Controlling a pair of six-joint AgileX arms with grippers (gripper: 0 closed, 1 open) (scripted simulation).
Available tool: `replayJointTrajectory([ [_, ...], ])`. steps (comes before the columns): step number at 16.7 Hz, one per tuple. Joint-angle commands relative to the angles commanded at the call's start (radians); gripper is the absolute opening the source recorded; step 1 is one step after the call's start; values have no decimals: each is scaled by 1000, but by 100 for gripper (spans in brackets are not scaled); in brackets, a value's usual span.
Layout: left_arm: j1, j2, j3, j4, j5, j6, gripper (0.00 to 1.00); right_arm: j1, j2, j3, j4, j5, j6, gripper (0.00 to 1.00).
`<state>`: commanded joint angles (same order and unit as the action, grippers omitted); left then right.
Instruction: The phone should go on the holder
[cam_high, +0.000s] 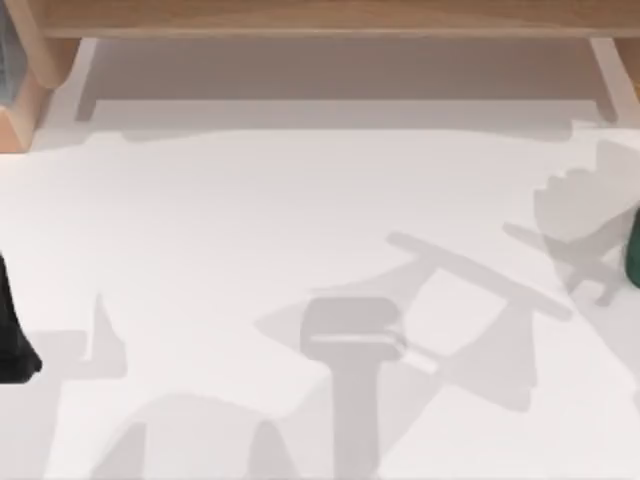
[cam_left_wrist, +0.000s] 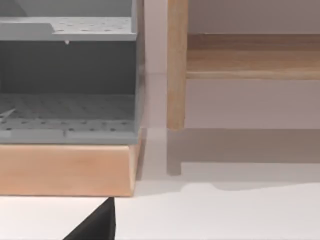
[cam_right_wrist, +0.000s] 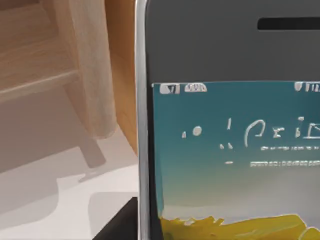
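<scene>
Three views logged, taken in order.

Top view: left arm (cam_high: 12, 335) sits at the table's (cam_high: 200, 220) left edge, parked by the look of it. A dark green shape (cam_high: 632, 245) pokes in at the right edge; arm or phone, I cannot tell. A wooden frame (cam_high: 320, 18) runs along the far side.

Left wrist view: grey perforated rack (cam_left_wrist: 67, 85) on a wooden base (cam_left_wrist: 65, 170), well ahead of the left gripper. Grip state: cannot tell.

Right wrist view: phone (cam_right_wrist: 230, 150) directly in front of the right hand, very close, lit screen facing the camera. Its long axis seems to run straight out from the hand, earpiece slot (cam_right_wrist: 287, 23) at the far end. Probably held, but I cannot tell whether the right gripper is clamped on it.

Judgement: the right arm is nearer and the move is its to make. Which item is the holder I cannot yet say.
</scene>
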<state>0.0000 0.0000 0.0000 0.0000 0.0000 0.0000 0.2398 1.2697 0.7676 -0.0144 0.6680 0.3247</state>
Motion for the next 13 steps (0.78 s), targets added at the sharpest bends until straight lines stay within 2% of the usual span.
replayJointTrajectory([
  [4,0,0,0,0,0,0,100,-41,105,-30,136,-50,-30,0],
  [9,0,0,0,0,0,0,100,-51,123,-27,155,-58,-31,0],
  [13,0,0,0,0,0,0,100,-51,123,-27,155,-58,-31,30],
])
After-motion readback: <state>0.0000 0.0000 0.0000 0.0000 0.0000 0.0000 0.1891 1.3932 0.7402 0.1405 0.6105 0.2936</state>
